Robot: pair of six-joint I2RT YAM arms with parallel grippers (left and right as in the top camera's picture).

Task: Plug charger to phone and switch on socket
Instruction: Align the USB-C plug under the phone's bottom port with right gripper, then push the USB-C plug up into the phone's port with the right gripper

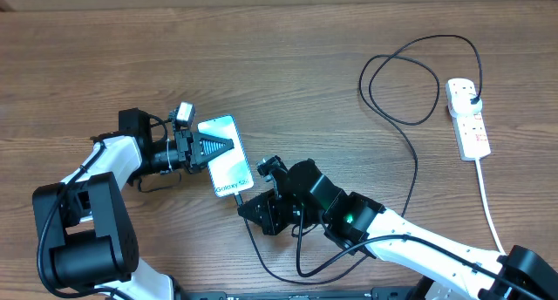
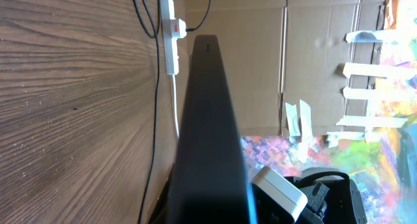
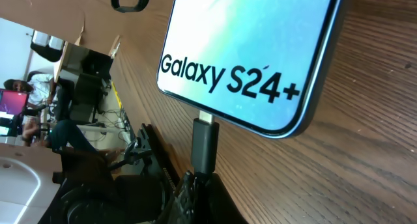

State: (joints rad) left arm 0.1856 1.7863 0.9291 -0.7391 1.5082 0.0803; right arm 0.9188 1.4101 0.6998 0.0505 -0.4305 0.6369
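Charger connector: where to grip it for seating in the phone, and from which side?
Grip the connector by its black housing, behind the metal tip. Come from the cable side, in line with the phone's Galaxy-labelled end: the tip meets that edge squarely, so the push likely runs straight along it.

Only readable text is on the phone (image 3: 260, 42): black "Galaxy S24+" across its light blue screen, center of the right wrist view. Overhead, it's just tiny lettering at the phone's lower end, not really legible.
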